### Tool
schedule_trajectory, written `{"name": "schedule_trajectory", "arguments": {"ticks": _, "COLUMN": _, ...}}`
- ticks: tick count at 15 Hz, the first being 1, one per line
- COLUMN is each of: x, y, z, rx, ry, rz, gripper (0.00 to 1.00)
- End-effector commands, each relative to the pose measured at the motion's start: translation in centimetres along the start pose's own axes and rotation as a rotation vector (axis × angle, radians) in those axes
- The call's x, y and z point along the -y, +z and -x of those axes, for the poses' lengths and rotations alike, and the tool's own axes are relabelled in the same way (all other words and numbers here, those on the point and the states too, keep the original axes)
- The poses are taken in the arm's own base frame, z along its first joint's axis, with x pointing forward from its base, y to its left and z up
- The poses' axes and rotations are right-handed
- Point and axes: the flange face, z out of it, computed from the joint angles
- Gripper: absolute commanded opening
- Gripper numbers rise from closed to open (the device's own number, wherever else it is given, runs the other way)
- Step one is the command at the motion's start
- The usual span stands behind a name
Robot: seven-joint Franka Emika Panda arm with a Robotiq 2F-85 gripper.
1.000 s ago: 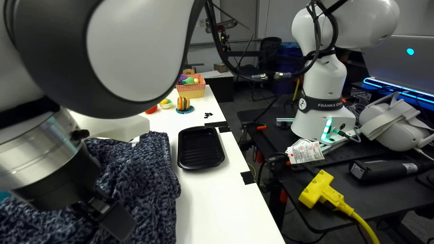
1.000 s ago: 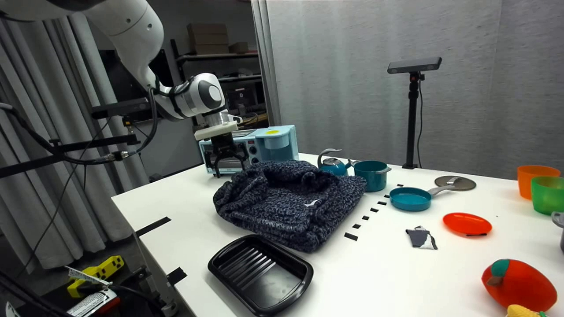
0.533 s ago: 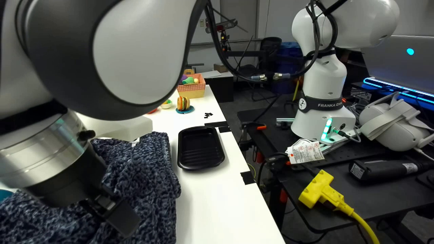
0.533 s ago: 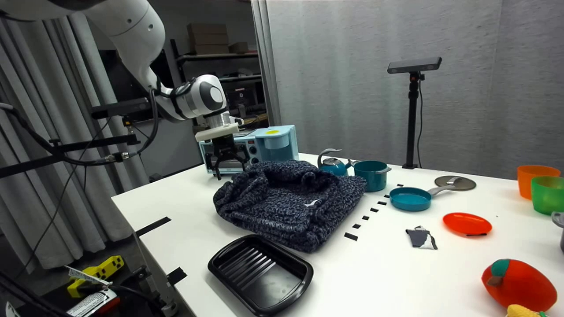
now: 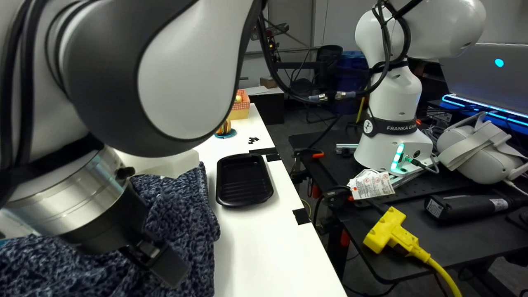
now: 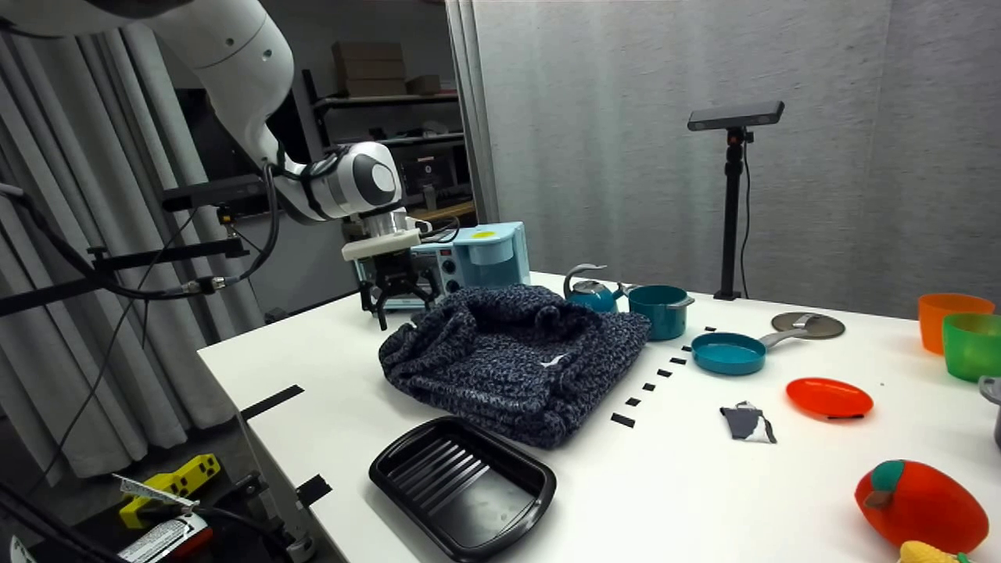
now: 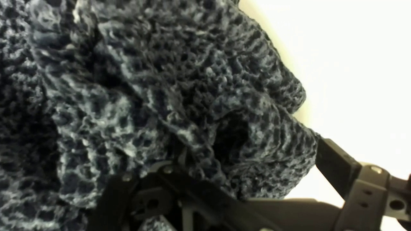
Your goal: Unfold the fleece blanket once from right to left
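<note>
The fleece blanket (image 6: 516,375) lies rumpled and folded on the white table, dark navy-and-grey, with a small white patch on top. It also shows in an exterior view (image 5: 185,222), partly behind the arm, and fills much of the wrist view (image 7: 192,80). My gripper (image 6: 407,310) is open at the blanket's far-left edge, pointing down. In the wrist view the gripper (image 7: 250,149) straddles a bulging fold. The right finger is at the fold's outer edge, touching or nearly so. The left fingertip is hidden in the cloth.
A black tray (image 6: 461,493) lies in front of the blanket. A light-blue toaster oven (image 6: 493,258) stands behind the gripper. A teal kettle (image 6: 592,295), teal pot (image 6: 658,313) and teal pan (image 6: 727,353) stand close beyond the blanket. A red plate (image 6: 829,397) lies further right.
The gripper has moved lower and slightly left in an exterior view, and rightward across the picture in the view beside the arm. The blanket has not visibly moved.
</note>
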Motion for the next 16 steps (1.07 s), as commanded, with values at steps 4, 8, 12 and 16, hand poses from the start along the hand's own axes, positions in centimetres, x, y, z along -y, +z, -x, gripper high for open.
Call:
{"name": "schedule_trajectory", "arguments": {"ticks": 4, "x": -0.5, "y": 0.7, "z": 0.6, "rx": 0.006, "ry": 0.047, "rz": -0.026, "gripper": 0.49}}
{"name": "schedule_trajectory", "arguments": {"ticks": 8, "x": -0.1, "y": 0.6, "z": 0.4, "rx": -0.001, "ry": 0.044, "rz": -0.021, "gripper": 0.19}}
{"name": "schedule_trajectory", "arguments": {"ticks": 12, "x": 2.3, "y": 0.2, "z": -0.4, "rx": -0.002, "ry": -0.021, "rz": -0.022, "gripper": 0.00}}
{"name": "schedule_trajectory", "arguments": {"ticks": 16, "x": 6.2, "y": -0.5, "z": -1.8, "rx": -0.010, "ry": -0.120, "rz": -0.020, "gripper": 0.01}}
